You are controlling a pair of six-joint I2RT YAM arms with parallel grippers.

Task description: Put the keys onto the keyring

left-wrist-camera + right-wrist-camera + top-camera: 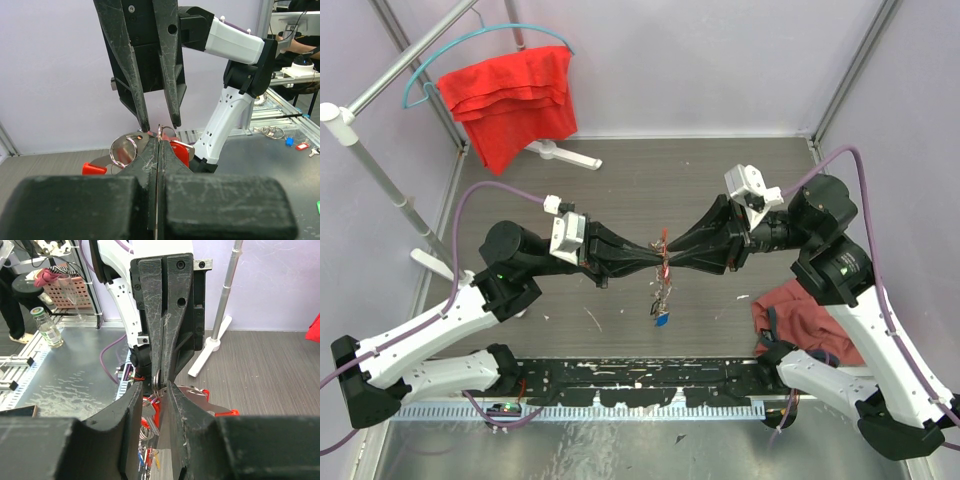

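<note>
Keys (pixel 662 300), their setting: dark table (pixel 620 180) below; red cloth (pixel 510 100) at eleven o'clock, maroon cloth (pixel 800 310) at four o'clock.
My two arms: reaching in from nine and three o'clock, tips meeting nose to nose above the table's middle.
My left pincer (pixel 158 150): pressed together, nipping the keyring (pixel 157 382) edge-on.
My right pincer (pixel 156 400): fingers a little spread, straddling the ring and my left tips. I cannot tell whether its pads touch metal.
Where the keys are: off the table, dangling from the meeting point toward six o'clock in the top view.
Long axis: the bunch runs twelve to six, across the line of both pincers.
Ring's place: between my right fingers, just beyond my left tips.
Red key head (pixel 181 150): at four o'clock of the ring, against my left finger.
Nearer arm: neither, since both are at the ring and the left is carrying.
Next move, as I judge: my right must close on the ring, then my left lets go.
</note>
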